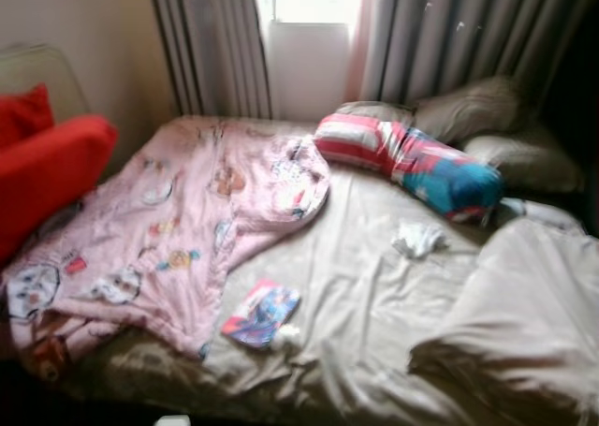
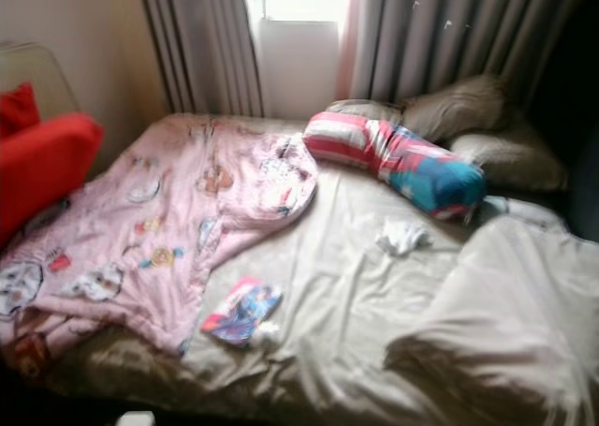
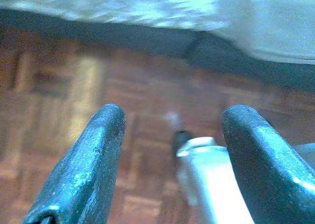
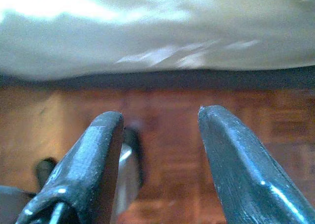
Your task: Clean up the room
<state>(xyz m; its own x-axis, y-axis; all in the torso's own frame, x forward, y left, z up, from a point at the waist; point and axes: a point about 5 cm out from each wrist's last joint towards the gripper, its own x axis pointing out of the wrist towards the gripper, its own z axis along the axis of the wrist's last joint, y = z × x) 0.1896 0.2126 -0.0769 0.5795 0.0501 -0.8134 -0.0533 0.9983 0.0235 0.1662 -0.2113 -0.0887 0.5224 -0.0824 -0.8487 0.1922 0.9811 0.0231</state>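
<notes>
Head views: beige-sheeted bed (image 1: 374, 295); one pink cartoon blanket (image 1: 178, 229) at left; one striped bolster (image 1: 412, 159) by the pillows; one small colourful book (image 1: 261, 314) near; one white crumpled cloth (image 1: 416, 239).
Left wrist: left gripper (image 3: 172, 160) open, empty, above parquet floor (image 3: 59, 91).
Right wrist: right gripper (image 4: 162, 160) open, empty, bed edge beyond.

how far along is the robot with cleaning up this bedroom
Nothing looks done yet. Both grippers, left gripper and right gripper, hang open and empty above the wooden floor. Still left on the bed: the rumpled pink blanket, a small colourful packet, a crumpled white cloth and the skewed striped bolster.
</notes>
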